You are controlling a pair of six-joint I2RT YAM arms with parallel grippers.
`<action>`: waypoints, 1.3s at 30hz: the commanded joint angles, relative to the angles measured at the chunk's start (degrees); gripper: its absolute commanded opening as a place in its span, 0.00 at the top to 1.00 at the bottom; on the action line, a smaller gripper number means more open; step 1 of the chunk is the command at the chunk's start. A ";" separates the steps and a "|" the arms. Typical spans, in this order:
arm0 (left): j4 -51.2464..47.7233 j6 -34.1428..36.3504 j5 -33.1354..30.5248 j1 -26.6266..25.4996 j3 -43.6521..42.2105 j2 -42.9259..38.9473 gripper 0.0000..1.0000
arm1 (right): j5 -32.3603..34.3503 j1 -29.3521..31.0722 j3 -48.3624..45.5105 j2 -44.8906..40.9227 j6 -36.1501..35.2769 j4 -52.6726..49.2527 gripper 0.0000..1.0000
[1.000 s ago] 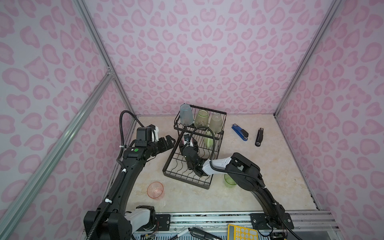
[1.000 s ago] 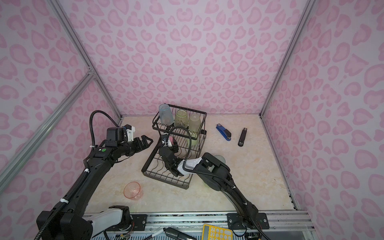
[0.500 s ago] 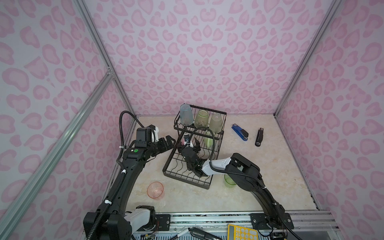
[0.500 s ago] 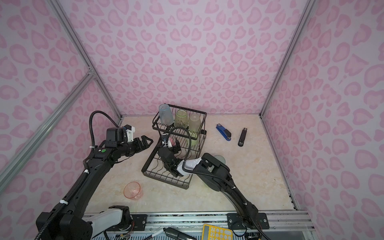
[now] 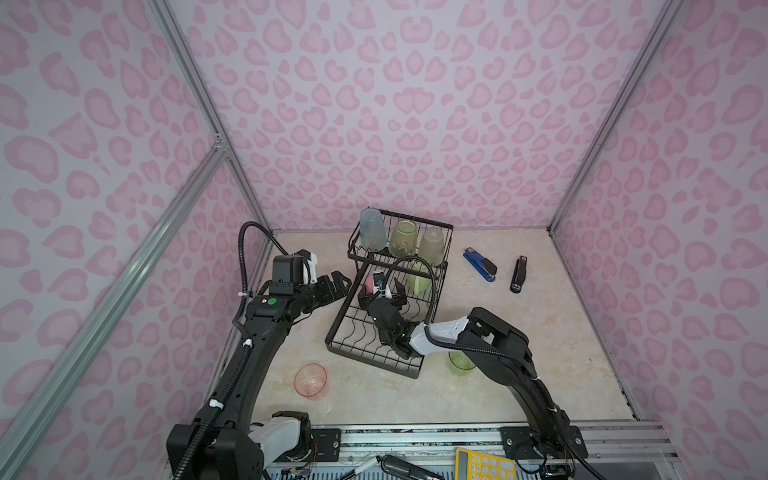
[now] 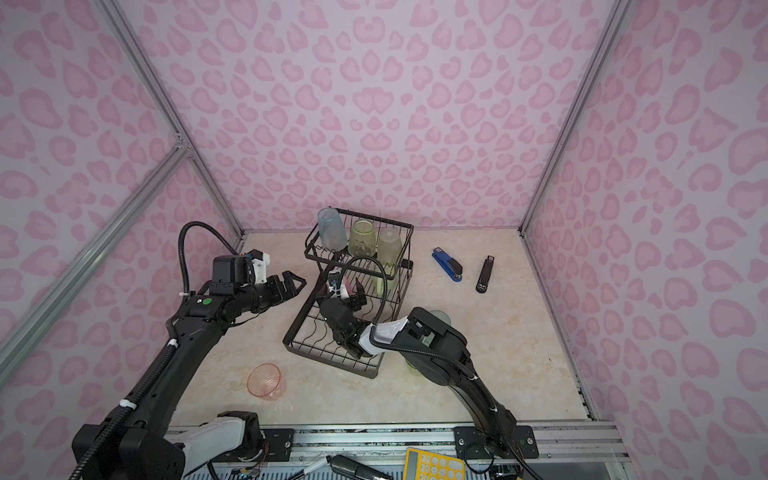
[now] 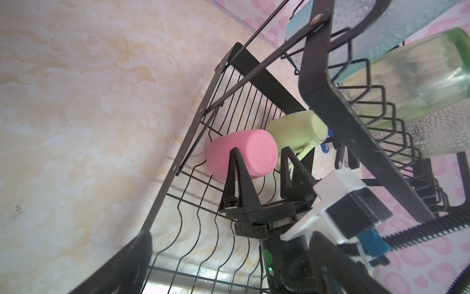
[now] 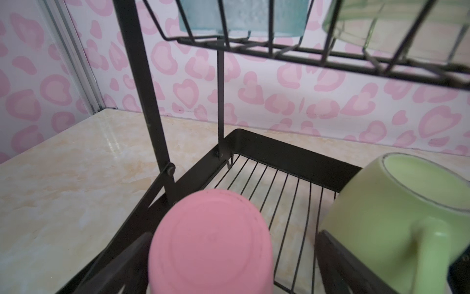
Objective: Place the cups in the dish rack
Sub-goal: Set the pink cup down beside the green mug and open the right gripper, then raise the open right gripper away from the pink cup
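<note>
Our right gripper [image 7: 259, 152], jaws apart, straddles the pink cup [image 8: 211, 241] tipped base-up in the dish rack [image 8: 292, 155] (to drain, we judge); our left gripper [image 5: 338, 282] hangs spread nearby.

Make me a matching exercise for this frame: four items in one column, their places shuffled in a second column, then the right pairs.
Items
1 solid pink cup
2 blue tumbler
3 translucent pink cup
4 blue stapler

Places
A on the table, beside the black stapler
B upper basket of the dish rack
C lower tray, beside the pale-green mug
D on the table, off the rack's near corner

Pairs: 1-C, 2-B, 3-D, 4-A
</note>
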 commanded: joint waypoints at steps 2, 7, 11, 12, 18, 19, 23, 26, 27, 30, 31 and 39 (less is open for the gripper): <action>1.49 0.28 0.14 0.15 -0.18 -0.23 0.02 | -0.81 0.49 -1.08 0.03 2.21 1.73 0.06; 1.49 0.28 0.10 0.16 -0.14 -0.36 0.02 | -0.92 0.80 -0.78 0.73 2.86 1.40 0.15; 1.45 0.28 0.10 0.13 -0.14 -0.53 0.02 | -1.30 0.52 -0.49 1.08 2.96 1.39 0.27; 1.44 0.30 0.10 0.17 -0.20 -0.54 0.02 | -1.36 0.52 -0.34 1.17 3.00 1.40 0.30; 1.49 0.34 0.10 0.16 -0.20 -0.61 0.02 | -1.76 -0.13 0.38 1.59 3.54 1.18 0.45; 1.49 0.37 0.05 0.14 -0.23 -0.62 0.02 | -1.97 -0.20 0.47 1.62 3.70 1.14 0.47; 1.49 0.37 -0.02 0.16 -0.23 -0.58 0.02 | -2.38 -0.63 0.99 1.78 4.28 0.72 0.52; 1.36 0.37 -0.17 0.24 -0.23 -0.54 0.02 | -2.68 -0.88 1.10 1.70 4.36 0.69 0.52; 1.40 0.37 -0.21 0.23 -0.22 -0.51 0.02 | -2.64 -0.92 0.86 1.63 4.26 0.74 0.53; 1.40 0.37 -0.26 0.27 -0.14 -0.36 0.02 | -2.40 -0.84 -0.03 1.07 4.31 1.28 0.52; 1.34 0.37 -0.31 0.24 -0.14 -0.28 0.02 | -2.51 -0.66 -0.68 0.65 4.20 2.01 0.50; 1.16 0.32 -0.94 0.36 -0.11 0.00 0.02 | -2.23 0.53 -5.15 -2.32 3.49 4.35 0.43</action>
